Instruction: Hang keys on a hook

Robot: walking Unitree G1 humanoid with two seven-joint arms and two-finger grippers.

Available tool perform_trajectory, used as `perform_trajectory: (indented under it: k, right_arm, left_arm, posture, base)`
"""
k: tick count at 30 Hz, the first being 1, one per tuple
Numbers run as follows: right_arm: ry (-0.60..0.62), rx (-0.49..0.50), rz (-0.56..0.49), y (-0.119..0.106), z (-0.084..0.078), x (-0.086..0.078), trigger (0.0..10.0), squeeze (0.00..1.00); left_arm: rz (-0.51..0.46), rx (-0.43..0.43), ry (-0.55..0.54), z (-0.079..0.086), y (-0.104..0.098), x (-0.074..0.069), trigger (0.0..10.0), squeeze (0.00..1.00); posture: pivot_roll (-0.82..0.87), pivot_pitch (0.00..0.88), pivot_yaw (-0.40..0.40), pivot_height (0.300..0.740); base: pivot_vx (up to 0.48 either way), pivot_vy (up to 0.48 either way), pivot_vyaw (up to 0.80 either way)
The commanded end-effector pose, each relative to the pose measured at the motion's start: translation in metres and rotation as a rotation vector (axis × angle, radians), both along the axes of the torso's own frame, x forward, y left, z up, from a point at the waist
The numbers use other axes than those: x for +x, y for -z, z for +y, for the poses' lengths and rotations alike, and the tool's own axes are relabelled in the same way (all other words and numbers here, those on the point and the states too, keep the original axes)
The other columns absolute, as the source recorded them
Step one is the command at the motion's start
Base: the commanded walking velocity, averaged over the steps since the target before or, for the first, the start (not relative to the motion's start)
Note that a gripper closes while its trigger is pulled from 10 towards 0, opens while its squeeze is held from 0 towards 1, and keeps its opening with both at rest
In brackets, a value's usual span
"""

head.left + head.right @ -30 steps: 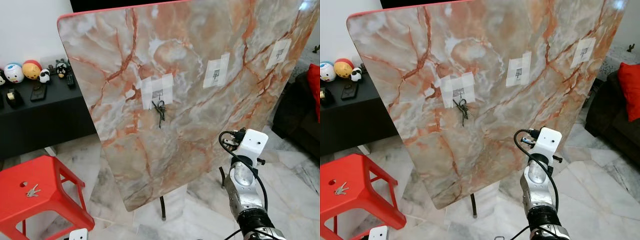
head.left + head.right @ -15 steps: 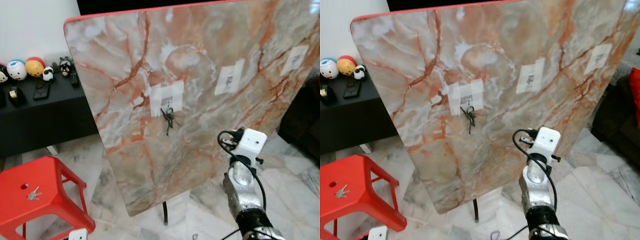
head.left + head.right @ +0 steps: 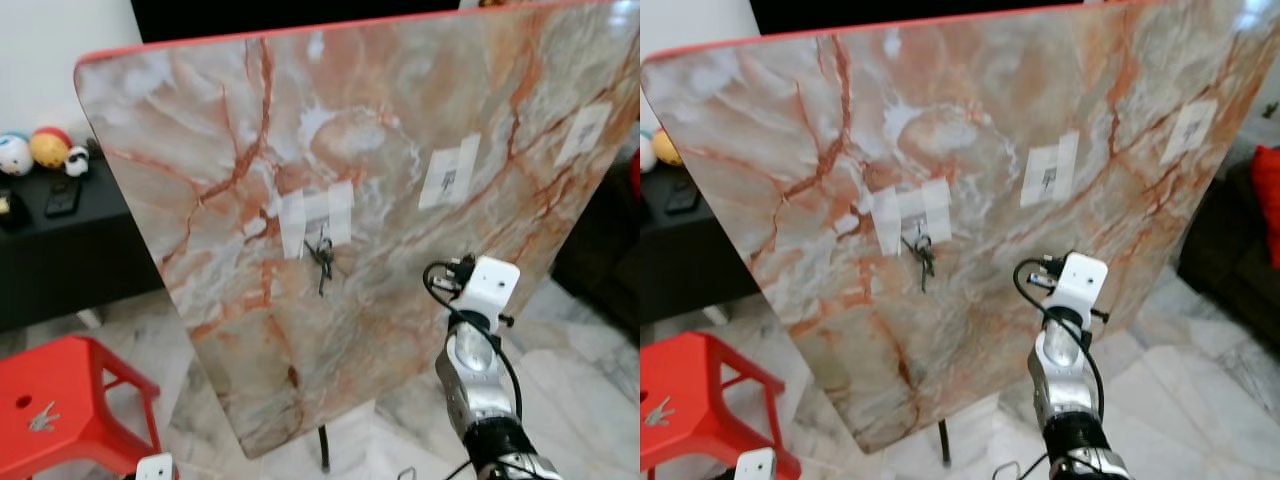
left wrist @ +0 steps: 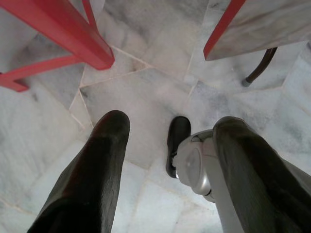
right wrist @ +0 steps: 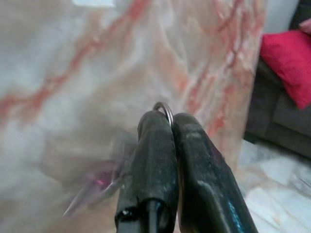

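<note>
Nearest to me, my left tool point(image 4: 165, 160) hangs idle and spread over the pale marble floor point(image 4: 146, 92), holding nothing. My right tool point(image 5: 167, 121), on the silver arm with the white wrist block point(image 3: 485, 290), is clenched tight on a thin metal key ring point(image 5: 164, 108) that peeks out just above its black fingertips point(image 5: 154, 127); I cannot make out the keys below the ring. Over the last second the arm has kept much the same raised pose while the whole scene has slid and grown a little in my head views, so I judge that I have stepped or leaned, not that anything on the panel has moved. Off to my left the red plastic stool point(image 3: 70, 395) carries a small bunch of silver keys point(image 3: 42, 418). Beyond the arm stands the tilted slab of orange-veined marble-pattern board point(image 3: 250, 130), with three taped white patches: the left one point(image 3: 316, 212) already has a dark bunch of keys point(image 3: 322, 262) hanging from its hook, while the middle patch point(image 3: 448, 178) and the far right patch point(image 3: 583, 133) look free. I judge the middle hook the likely target, with the tool near but not yet at the board.
</note>
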State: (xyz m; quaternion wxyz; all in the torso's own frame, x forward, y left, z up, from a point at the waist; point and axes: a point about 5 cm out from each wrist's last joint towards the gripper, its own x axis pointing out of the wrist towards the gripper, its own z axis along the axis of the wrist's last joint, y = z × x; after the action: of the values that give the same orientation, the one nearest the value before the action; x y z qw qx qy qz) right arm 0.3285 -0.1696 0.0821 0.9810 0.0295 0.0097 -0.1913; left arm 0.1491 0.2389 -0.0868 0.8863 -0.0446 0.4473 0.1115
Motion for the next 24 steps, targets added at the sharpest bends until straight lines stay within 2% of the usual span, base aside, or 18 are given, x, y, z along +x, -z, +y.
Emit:
perform_trajectory:
  k: [1, 4, 6, 7, 10, 11, 12, 14, 24]
  right_arm:
    - [-0.005, -0.042, -0.053, -0.011, -0.001, 0.003, 10.0, 0.00]
    - [-0.003, -0.104, -0.089, -0.020, 0.000, 0.005, 10.0, 0.00]
    - [-0.021, -0.201, -0.114, -0.027, 0.003, 0.007, 10.0, 0.00]
    - [-0.021, -0.201, -0.114, -0.027, 0.003, 0.007, 10.0, 0.00]
    - [-0.056, -0.309, -0.151, -0.036, 0.010, 0.010, 10.0, 0.00]
    - [-0.056, -0.309, -0.151, -0.036, 0.010, 0.010, 10.0, 0.00]
    - [-0.055, -0.365, -0.166, -0.041, 0.012, 0.011, 10.0, 0.00]
    - [-0.037, -0.412, -0.190, -0.046, 0.012, 0.013, 10.0, 0.00]
    - [0.040, -0.514, -0.216, -0.057, 0.008, 0.017, 10.0, 0.00]
  left_arm:
    - [0.021, -0.009, -0.006, -0.001, 0.003, -0.006, 10.0, 0.00]
    - [0.021, -0.009, -0.006, -0.001, 0.003, -0.006, 10.0, 0.00]
    - [0.021, -0.009, -0.007, -0.001, 0.003, -0.006, 10.0, 0.00]
    - [0.021, -0.009, -0.007, -0.001, 0.003, -0.006, 10.0, 0.00]
    - [0.020, -0.010, -0.009, -0.001, 0.003, -0.005, 10.0, 0.00]
    - [0.020, -0.010, -0.009, -0.001, 0.003, -0.005, 10.0, 0.00]
    - [0.019, -0.011, -0.010, -0.001, 0.003, -0.005, 10.0, 0.00]
    - [0.018, -0.012, -0.012, -0.002, 0.003, -0.005, 10.0, 0.00]
    - [0.015, -0.016, -0.014, -0.002, 0.003, -0.005, 10.0, 0.00]
  posture:
    - [0.02, 0.000, -0.029, 0.740]
    - [0.02, 0.000, -0.027, 0.740]
    - [0.02, 0.000, -0.027, 0.740]
    - [0.02, 0.000, -0.027, 0.740]
    - [0.02, 0.000, -0.027, 0.740]
    - [0.02, 0.000, -0.027, 0.740]
    - [0.02, 0.000, -0.027, 0.740]
    - [0.02, 0.000, -0.027, 0.740]
    - [0.01, 0.000, -0.023, 0.740]
  base:
    - [0.000, 0.000, 0.00]
    - [0.000, 0.000, 0.00]
    - [0.000, 0.000, 0.00]
    - [0.000, 0.000, 0.00]
    - [0.000, 0.000, 0.00]
    - [0.000, 0.000, 0.00]
    - [0.000, 0.000, 0.00]
    - [0.000, 0.000, 0.00]
    - [0.000, 0.000, 0.00]
